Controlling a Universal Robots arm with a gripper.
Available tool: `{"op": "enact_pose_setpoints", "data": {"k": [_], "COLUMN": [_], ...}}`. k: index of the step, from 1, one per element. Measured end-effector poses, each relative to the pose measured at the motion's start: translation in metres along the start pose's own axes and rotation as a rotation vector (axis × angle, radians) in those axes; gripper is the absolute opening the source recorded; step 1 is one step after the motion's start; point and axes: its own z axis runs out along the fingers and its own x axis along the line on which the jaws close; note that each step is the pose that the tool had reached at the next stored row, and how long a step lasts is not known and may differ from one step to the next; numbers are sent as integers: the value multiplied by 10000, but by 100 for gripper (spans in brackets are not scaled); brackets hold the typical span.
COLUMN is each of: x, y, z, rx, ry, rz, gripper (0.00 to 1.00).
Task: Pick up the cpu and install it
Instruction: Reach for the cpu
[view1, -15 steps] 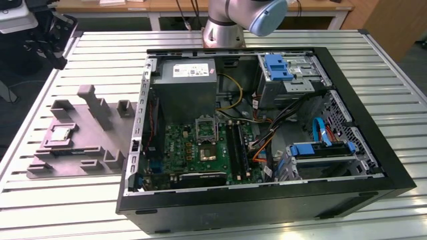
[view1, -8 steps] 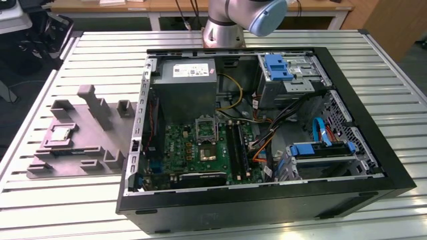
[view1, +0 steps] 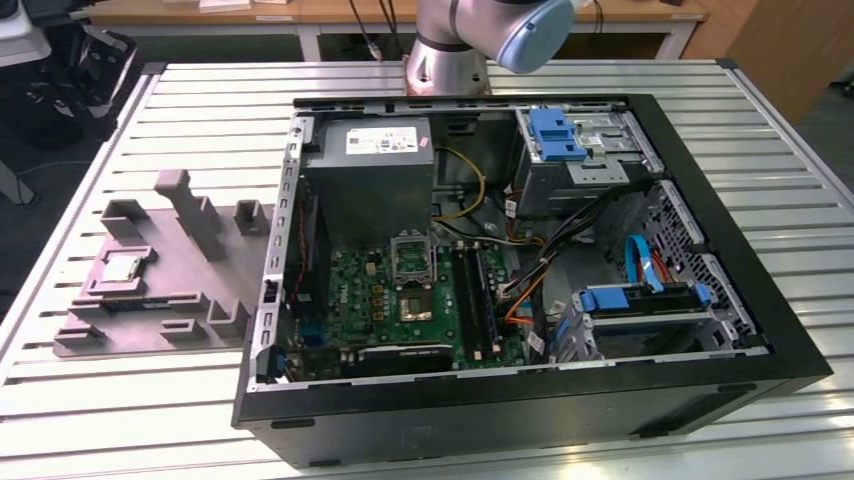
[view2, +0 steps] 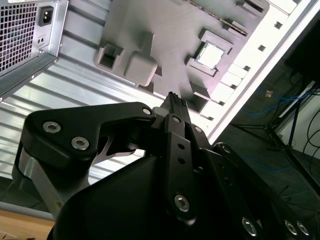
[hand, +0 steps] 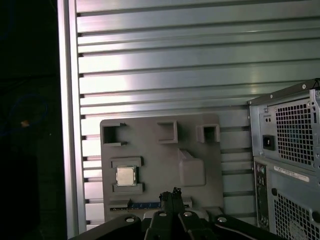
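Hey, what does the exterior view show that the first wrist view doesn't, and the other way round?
Exterior view: the inside of the open computer case, with the motherboard, the blue drive brackets, and the arm's base behind it. First wrist view: the gripper, shut and empty, and the case's vented rear panel. Shared: the cpu sitting in the grey fixture on the slatted table.
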Motion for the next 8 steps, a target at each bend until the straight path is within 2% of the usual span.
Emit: {"op": "enact_pose_setpoints", "data": {"k": [8], "x": [80], "y": [-6], "z": [8], "rx": [3], "ry": [35], "rz": [2], "gripper": [11]}}
